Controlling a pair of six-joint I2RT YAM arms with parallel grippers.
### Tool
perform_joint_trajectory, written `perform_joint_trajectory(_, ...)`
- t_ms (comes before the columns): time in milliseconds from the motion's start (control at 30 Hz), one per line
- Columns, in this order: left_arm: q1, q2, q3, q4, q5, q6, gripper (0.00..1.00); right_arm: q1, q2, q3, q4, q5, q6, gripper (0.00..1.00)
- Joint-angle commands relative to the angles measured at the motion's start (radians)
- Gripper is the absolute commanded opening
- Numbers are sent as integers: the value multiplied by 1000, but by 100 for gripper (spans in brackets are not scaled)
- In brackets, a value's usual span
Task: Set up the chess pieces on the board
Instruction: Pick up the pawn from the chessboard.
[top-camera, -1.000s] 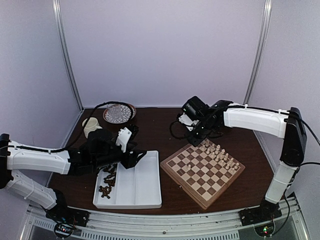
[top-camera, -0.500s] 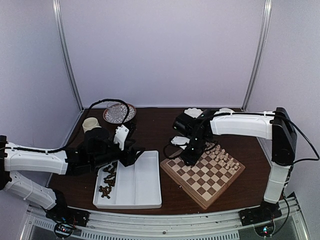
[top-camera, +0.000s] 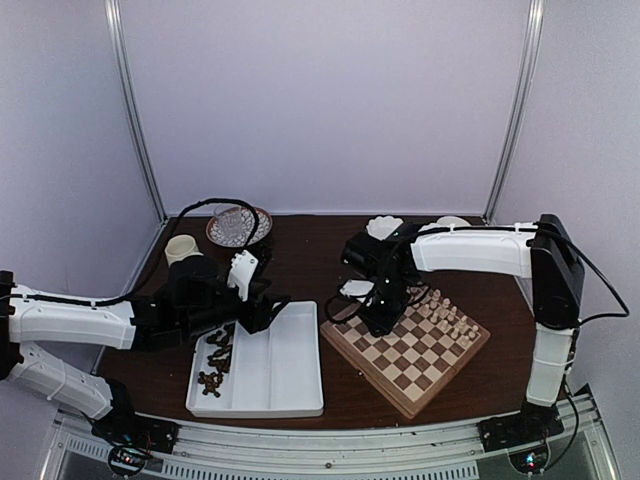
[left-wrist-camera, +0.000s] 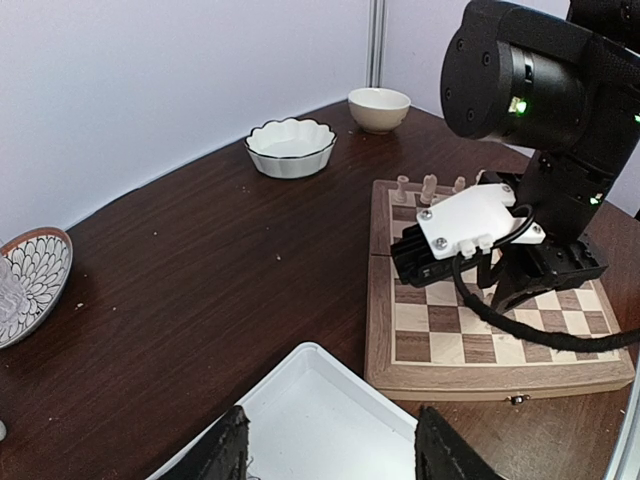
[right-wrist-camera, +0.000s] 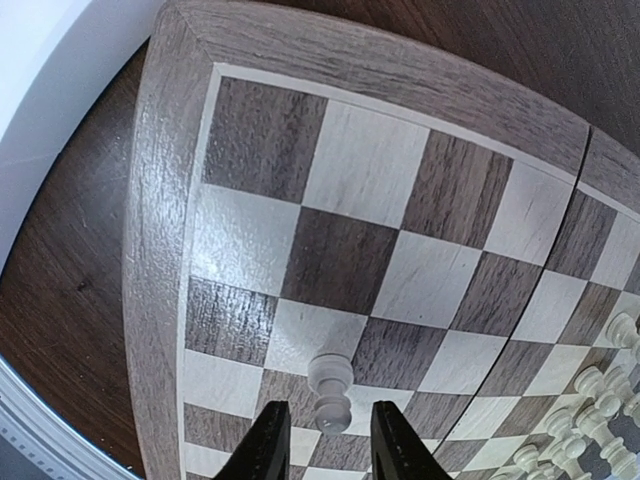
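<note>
Standing upright, its long axis vertical, a pale pawn (right-wrist-camera: 330, 385) sat on the board (right-wrist-camera: 160, 250) near the far-left edge. The right gripper (right-wrist-camera: 331, 412) pointed steeply down over it, fingers apart on either side, with no contact visible. The left gripper (left-wrist-camera: 335, 425) hung released, well above the white tray (top-camera: 300, 350). One second earlier the right arm had been beyond the board's far corner. The left arm was unchanged.

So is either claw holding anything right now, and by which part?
Left claw: nothing. Right claw straddles a small cream wooden pawn, with gaps showing on either side; whether it grips cannot be told.
</note>
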Motion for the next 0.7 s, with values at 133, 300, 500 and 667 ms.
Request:
perform_joint_trajectory(133,-1,1,2,36,-6,12,57,7,17,29,-19,16,-5,28)
perform_joint_trajectory(300,-1,2,4,34,-4,11,57,7,26,34,-23,17,-5,27)
perform_joint_trajectory(500,0,1,4,34,-3,11,57,7,30,35,-25,18,-5,24)
perform_joint_trajectory(667,0,0,4,33,-3,11,57,6,31,36,-23,19,-5,21)
